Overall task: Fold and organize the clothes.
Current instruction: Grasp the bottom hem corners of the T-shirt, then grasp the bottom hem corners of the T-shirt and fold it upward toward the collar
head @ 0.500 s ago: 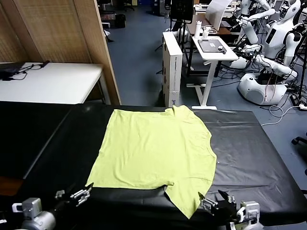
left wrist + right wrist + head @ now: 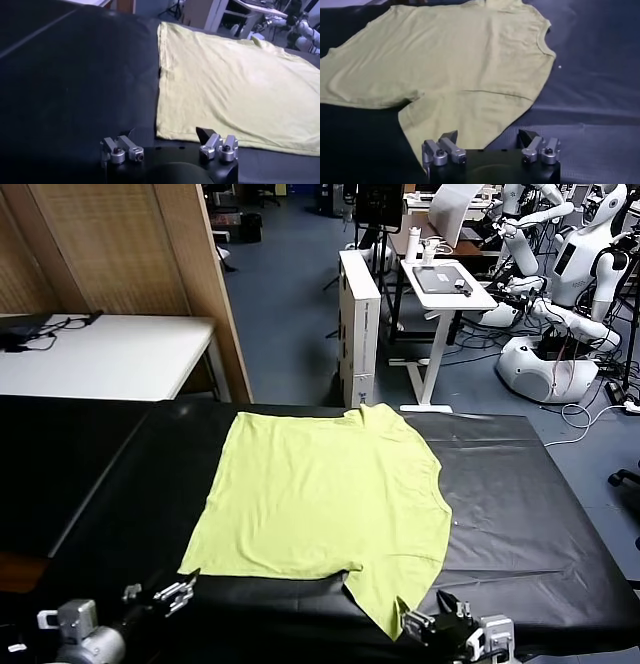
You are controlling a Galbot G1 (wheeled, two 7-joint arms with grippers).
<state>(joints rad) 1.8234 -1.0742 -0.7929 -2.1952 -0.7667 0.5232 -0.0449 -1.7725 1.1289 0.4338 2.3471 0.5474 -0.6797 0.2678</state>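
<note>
Lime yellow-green short-sleeved cotton T-shirt (image 2: 325, 499) lies spread flat, plain side up, on the black sheet-covered work table (image 2: 520, 484); collar end toward the robot's right, hem edge toward its left; one sleeve (image 2: 385, 589) points to the near table edge, the other (image 2: 375, 416) to the far edge; fabric mostly smooth, faint creases near the collar; left gripper (image 2: 170, 592) low at the near edge, just beside the shirt's near hem corner, fingers spread apart, holding nothing; in the left wrist view the left gripper (image 2: 167, 147) has its fingertips (image 2: 206, 134) close to the hem edge of the shirt (image 2: 235, 85), contact not clear; right gripper (image 2: 435, 621) also low at the near edge, at the tip of the near sleeve, jaws apart, nothing between them; in the right wrist view the right gripper (image 2: 490, 145) sits over the sleeve end of the shirt (image 2: 455, 60), one finger above the cloth, the other above the bare black sheet (image 2: 600, 75); beyond the table, a white desk (image 2: 110, 354) to the left, a white rolling stand (image 2: 440, 284) and white robots (image 2: 560, 274) parked behind.
</note>
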